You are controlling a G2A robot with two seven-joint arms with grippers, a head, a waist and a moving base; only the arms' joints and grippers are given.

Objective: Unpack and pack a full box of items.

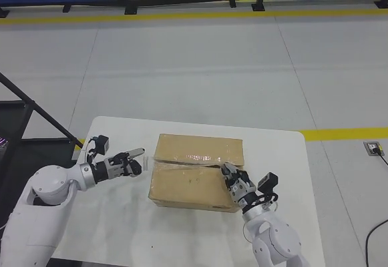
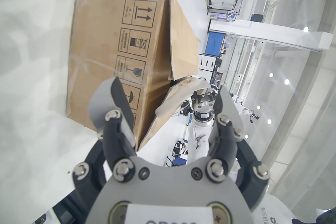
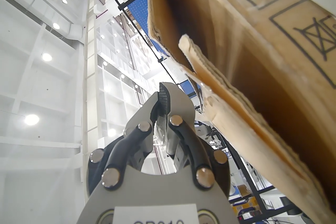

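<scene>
A brown cardboard box (image 1: 197,170) lies in the middle of the white table (image 1: 120,220), its top flaps nearly closed along a taped seam. My left gripper (image 1: 136,163) hovers just off the box's left end, open with nothing between its fingers. In the left wrist view the left gripper (image 2: 168,97) faces the printed end of the box (image 2: 110,51), where one top flap stands slightly lifted. My right gripper (image 1: 230,173) is at the box's right end, by the seam. The right wrist view shows this gripper (image 3: 163,95) shut on a strip of clear tape, beside a raised flap edge (image 3: 194,57).
A black metal frame (image 1: 13,110) stands off the table's left side. Bare table surface lies in front of the box on the left and behind it toward the far edge (image 1: 200,123).
</scene>
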